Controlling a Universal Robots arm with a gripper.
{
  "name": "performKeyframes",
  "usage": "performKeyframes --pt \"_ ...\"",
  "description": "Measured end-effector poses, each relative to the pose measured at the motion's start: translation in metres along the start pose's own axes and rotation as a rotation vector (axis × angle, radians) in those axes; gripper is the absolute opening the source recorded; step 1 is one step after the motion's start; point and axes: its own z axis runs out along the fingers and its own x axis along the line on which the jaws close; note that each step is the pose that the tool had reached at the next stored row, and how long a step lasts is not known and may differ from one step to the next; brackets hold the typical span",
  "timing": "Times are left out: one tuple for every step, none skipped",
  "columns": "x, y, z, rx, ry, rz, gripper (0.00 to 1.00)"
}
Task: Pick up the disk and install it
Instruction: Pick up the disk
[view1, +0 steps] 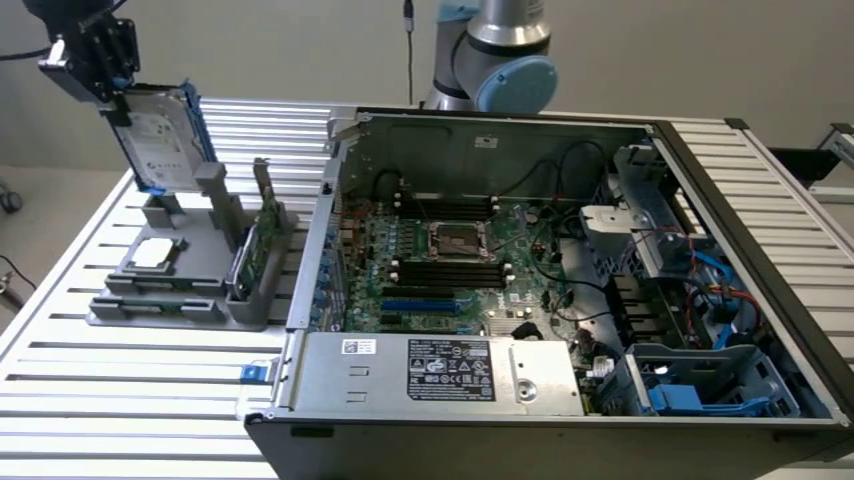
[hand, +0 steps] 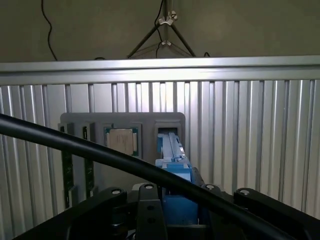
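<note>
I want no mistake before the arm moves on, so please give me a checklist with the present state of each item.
1. Claw grips disk: ok, shut on its top edge.
2. Disk free of holder: cannot tell, its lower edge is near a post.
3. Disk upright: ok, it only looks tilted in the exterior view.
4. Case open: ok.
5. Chip and card in holder: ok.

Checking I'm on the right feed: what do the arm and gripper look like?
The arm is a silver-grey tube with a round light-blue joint cap. The gripper is black and blocky, with small silver screws on its body. A thick black cable runs across the wrist view.
</note>
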Motion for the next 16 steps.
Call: performKeyframes --pt "0.000 0.0000 -0.0042 -0.0002 0.0001 0.000 0.33" --pt "0.000 0.0000 -0.0076 0.0000 0.0000 0.000 0.33" --pt "0.000 -0.0001 -0.0108 0.0001 0.0000 0.000 0.33" --pt "0.000 -0.0002 -0.0137 0.0000 0.0001 -0.001 0.33" --pt "0.001 -0.0003 -0.0169 -0.0001 0.0001 -0.001 0.33" --pt "0.001 -0.0006 -0.0201 0.0000 0.0000 -0.001 0.33" --pt "0.001 -0.0012 -0.0239 0.0001 0.0000 -0.001 0.33" --pt "0.001 -0.0021 -0.0284 -0.0001 0.0001 -0.001 0.33" --pt "0.001 -0.0035 -0.0329 0.0000 0.0000 -0.001 0.33" --pt "0.001 -0.0051 -0.0374 0.0000 0.0000 -0.001 0.33" --pt "0.001 -0.0076 -0.0423 -0.0001 -0.0001 -0.002 0.33" --pt "0.001 -0.0102 -0.0468 -0.0001 -0.0002 -0.002 0.33" --pt "0.001 -0.0129 -0.0513 -0.0002 -0.0003 -0.002 0.33" --pt "0.002 -0.0156 -0.0558 -0.0002 -0.0005 -0.002 0.33" --pt "0.002 -0.0183 -0.0601 -0.0002 -0.0006 -0.002 0.33" --pt "0.002 -0.0211 -0.0646 -0.0004 -0.0007 -0.002 0.33"
